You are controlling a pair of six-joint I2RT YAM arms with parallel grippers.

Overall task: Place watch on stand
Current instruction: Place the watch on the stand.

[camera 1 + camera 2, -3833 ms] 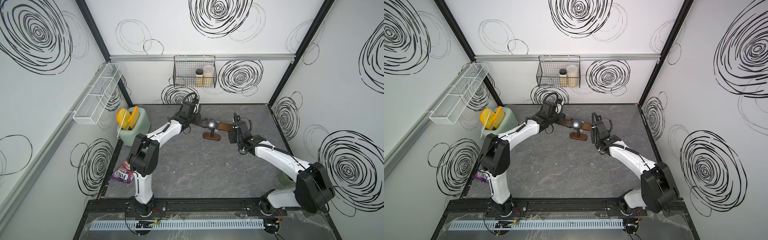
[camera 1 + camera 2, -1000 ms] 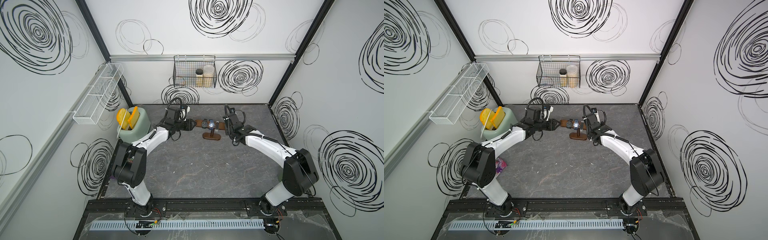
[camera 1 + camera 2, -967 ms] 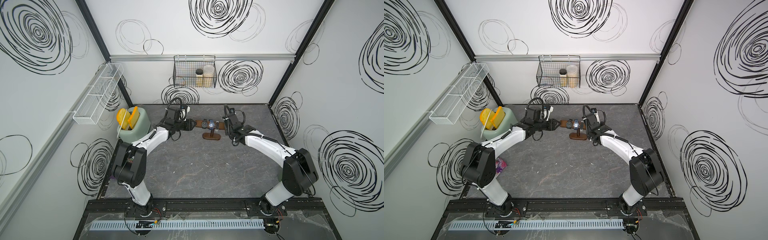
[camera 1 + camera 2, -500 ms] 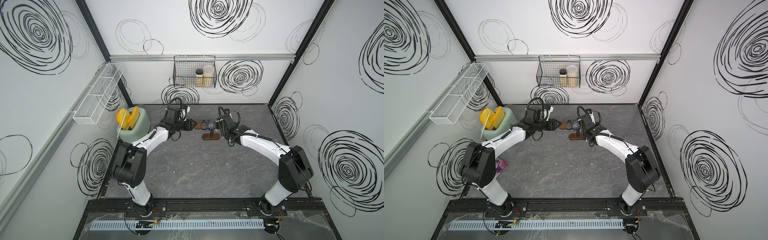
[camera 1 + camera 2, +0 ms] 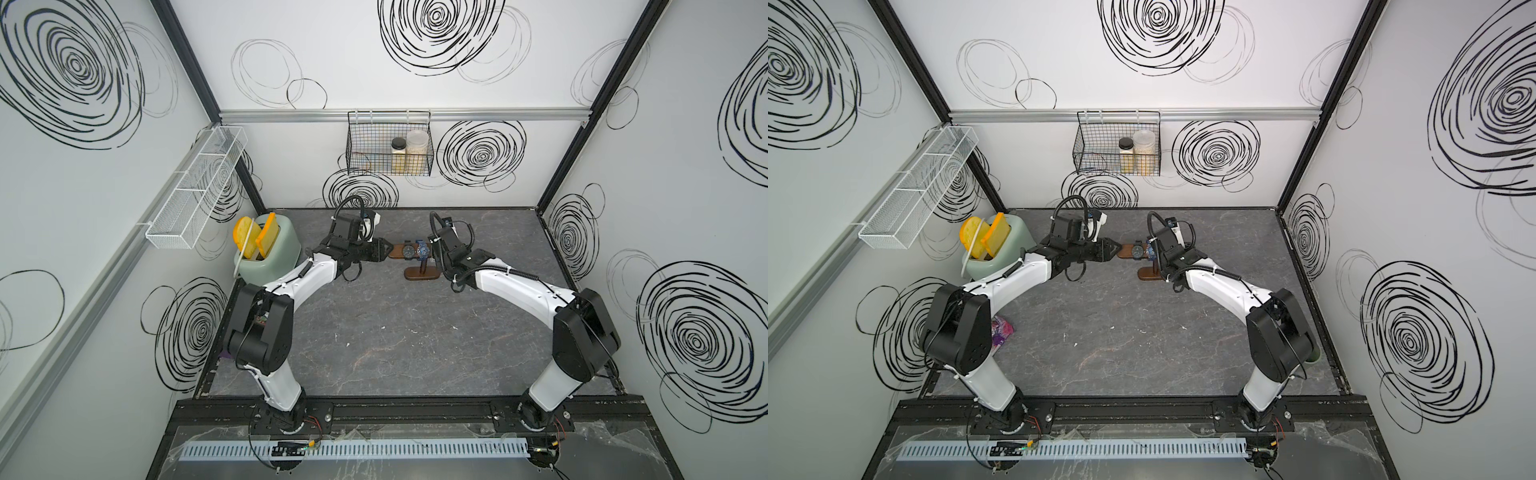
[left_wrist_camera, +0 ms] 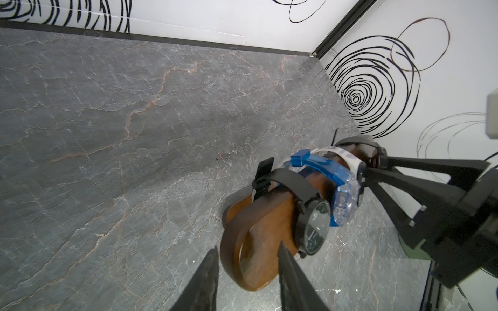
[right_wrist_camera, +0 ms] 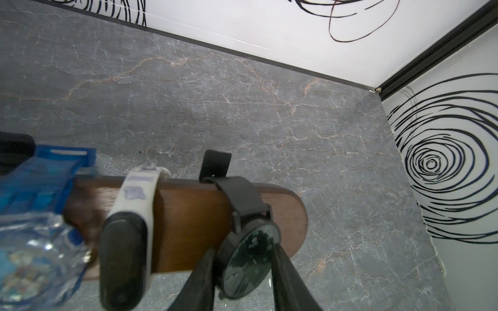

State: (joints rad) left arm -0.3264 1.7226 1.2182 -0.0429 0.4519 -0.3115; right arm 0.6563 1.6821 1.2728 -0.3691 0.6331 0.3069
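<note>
Dark brown wooden stand (image 5: 422, 273): smooth flat bar with rounded ends, short post, oval base. It sits far-centre on the grey, veined, stone-look tabletop (image 6: 134, 134).

Four watches ring the bar:
- two black watches (image 7: 248, 261): round matte case, dark dial, black strap, one nearest each end
- white-banded tracker (image 7: 137, 194): glossy black capsule body
- blue watch (image 6: 342, 199): translucent, blocky plastic

Left gripper's fingers are part-spread, at the bar's rounded end.

Right gripper (image 7: 244, 250): slim black fingers held apart, flanking one black watch's case in its wrist view. Contact cannot be told.
</note>
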